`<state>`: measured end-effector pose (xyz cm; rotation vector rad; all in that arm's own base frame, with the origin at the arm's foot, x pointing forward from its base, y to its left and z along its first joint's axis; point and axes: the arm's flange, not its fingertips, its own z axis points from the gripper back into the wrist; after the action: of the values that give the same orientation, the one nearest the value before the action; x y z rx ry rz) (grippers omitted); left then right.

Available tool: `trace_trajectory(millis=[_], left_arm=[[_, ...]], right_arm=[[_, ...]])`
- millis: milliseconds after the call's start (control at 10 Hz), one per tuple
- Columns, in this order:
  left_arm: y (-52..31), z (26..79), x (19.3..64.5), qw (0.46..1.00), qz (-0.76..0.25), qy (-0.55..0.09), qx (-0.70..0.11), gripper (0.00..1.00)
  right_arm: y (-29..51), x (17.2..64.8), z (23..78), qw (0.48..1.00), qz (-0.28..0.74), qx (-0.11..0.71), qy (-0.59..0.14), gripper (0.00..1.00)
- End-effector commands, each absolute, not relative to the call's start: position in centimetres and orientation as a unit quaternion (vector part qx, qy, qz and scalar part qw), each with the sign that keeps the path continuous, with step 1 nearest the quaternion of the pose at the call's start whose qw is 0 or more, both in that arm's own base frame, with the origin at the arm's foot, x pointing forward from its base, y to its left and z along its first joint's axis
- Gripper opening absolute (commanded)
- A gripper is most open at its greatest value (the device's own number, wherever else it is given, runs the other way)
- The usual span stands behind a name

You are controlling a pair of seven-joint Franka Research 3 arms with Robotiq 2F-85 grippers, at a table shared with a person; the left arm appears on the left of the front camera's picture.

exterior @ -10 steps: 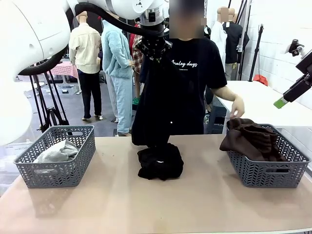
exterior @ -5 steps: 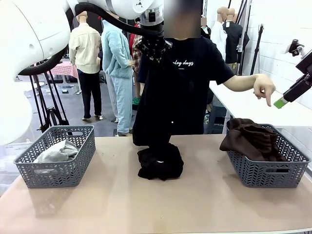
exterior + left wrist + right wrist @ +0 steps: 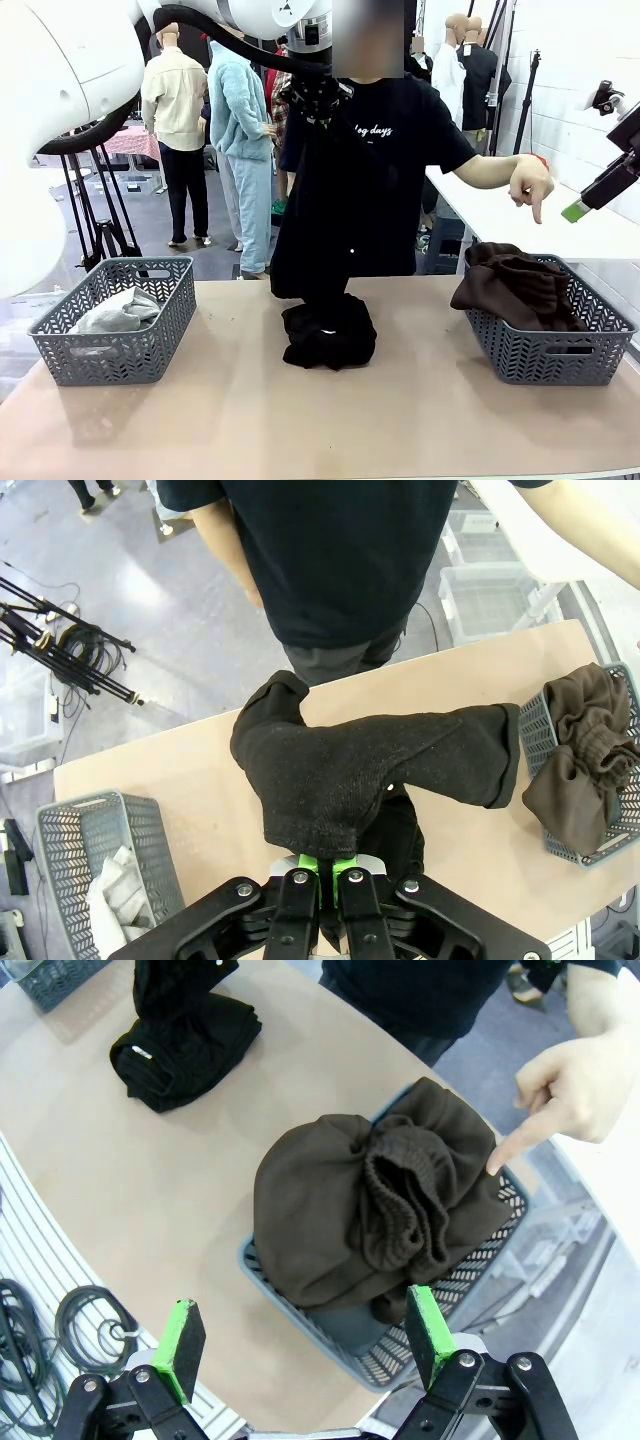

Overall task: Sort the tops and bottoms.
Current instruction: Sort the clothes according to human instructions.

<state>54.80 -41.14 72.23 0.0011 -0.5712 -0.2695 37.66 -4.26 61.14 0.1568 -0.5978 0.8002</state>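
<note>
The left end effector (image 3: 318, 100) clamped a dangling black garment (image 3: 315, 220), which needed lifting clear before travelling to the lower-right basket (image 3: 545, 352) a hand (image 3: 530, 182) indicated.

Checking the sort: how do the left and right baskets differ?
Left basket holds a grey garment lying below its rim; right basket holds brown trousers heaped above its rim, hanging over one side. A person's hand points down toward the right basket, not the left. Both are grey and patterned.
</note>
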Motion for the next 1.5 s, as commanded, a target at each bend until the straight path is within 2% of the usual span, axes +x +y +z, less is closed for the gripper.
trace_trajectory(millis=[0, 100, 400, 700, 800, 1100, 1200, 1400], left_arm=[[-40.9, 72.8, 54.5, 0.949, -0.131, -0.286, 0.004, 0.00], [-40.9, 72.8, 54.5, 0.949, -0.131, -0.286, 0.004, 0.00], [-40.9, 72.8, 54.5, 0.949, -0.131, -0.286, 0.004, 0.00], [-41.1, 72.3, 54.8, 0.950, -0.133, -0.281, 0.001, 0.00], [-42.4, 72.8, 55.7, 0.952, -0.115, -0.280, -0.042, 0.00], [-48.4, 78.9, 57.7, 0.928, -0.100, -0.329, -0.147, 0.00], [-50.1, 82.3, 57.6, 0.910, -0.104, -0.355, -0.188, 0.00], [-52.5, 86.5, 57.7, 0.890, -0.111, -0.378, -0.228, 0.00]], right_arm=[[-4.2, 37.8, 61.2, 0.876, 0.382, 0.081, -0.285, 1.00], [-4.3, 37.7, 61.1, 0.875, 0.383, 0.075, -0.286, 1.00], [-5.5, 31.1, 64.9, 0.878, 0.329, 0.046, -0.346, 1.00], [-7.6, 28.1, 66.0, 0.878, 0.292, 0.024, -0.378, 1.00], [-8.1, 28.2, 66.0, 0.879, 0.283, 0.027, -0.383, 1.00], [-8.9, 28.6, 66.0, 0.888, 0.253, 0.018, -0.384, 1.00], [-9.0, 27.8, 66.7, 0.879, 0.284, 0.027, -0.381, 1.00], [-9.0, 27.8, 66.7, 0.879, 0.284, 0.027, -0.381, 1.00]])
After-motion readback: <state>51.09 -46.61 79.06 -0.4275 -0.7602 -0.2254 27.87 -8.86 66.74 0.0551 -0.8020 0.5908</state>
